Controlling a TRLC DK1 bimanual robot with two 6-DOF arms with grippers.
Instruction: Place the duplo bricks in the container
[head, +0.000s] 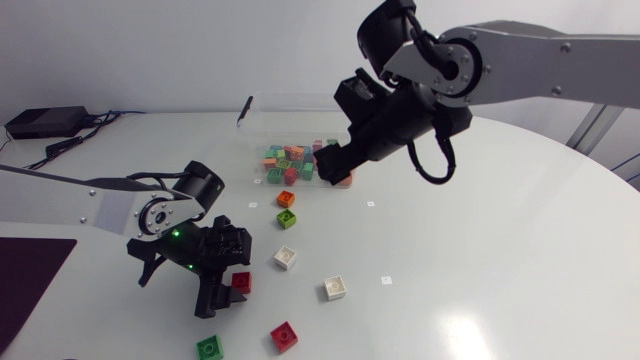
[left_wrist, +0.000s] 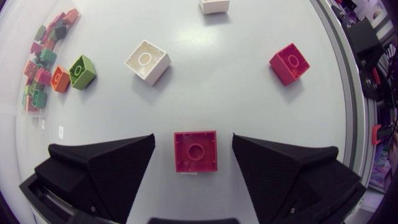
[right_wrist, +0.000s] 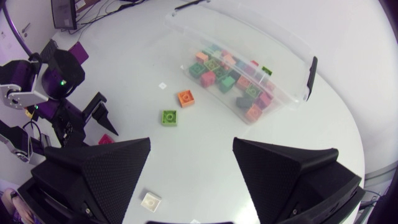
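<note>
My left fingers (left_wrist: 106, 171) stood wide apart, low over the bench (left_wrist: 236, 93). A red brick (left_wrist: 195, 151) lay between them, hollow side up. Bare bench showed on both sides of it, so neither finger touched it and they held nothing.

Just ahead of those fingers lay a white brick (left_wrist: 147, 61), also hollow side up. A second red brick (left_wrist: 290, 63) sat off to one side, hollow side up and well apart from the first. A second white brick (left_wrist: 214, 5) lay further ahead. Beyond the nearer white brick, a green brick (left_wrist: 81, 71) and an orange brick (left_wrist: 60, 79) sat just beside each other, near the container (head: 285, 115). From the head view I could also see a second green brick (head: 210, 347) close to the bench's front edge, near my left arm (head: 120, 190).

My right fingers (right_wrist: 292, 180) were spread just as wide, with nothing between them and nothing touching them. They hung high in the air, with only bare bench far below them. In the wrist view the container lay ahead of them. In the head view they hung in front of its right end.

The container was clear, with a black clip (right_wrist: 309, 78) on one end. It held a loose heap of mixed bricks (right_wrist: 224, 78) in green, orange, red and pink. Seven bricks remained out on the bench.
</note>
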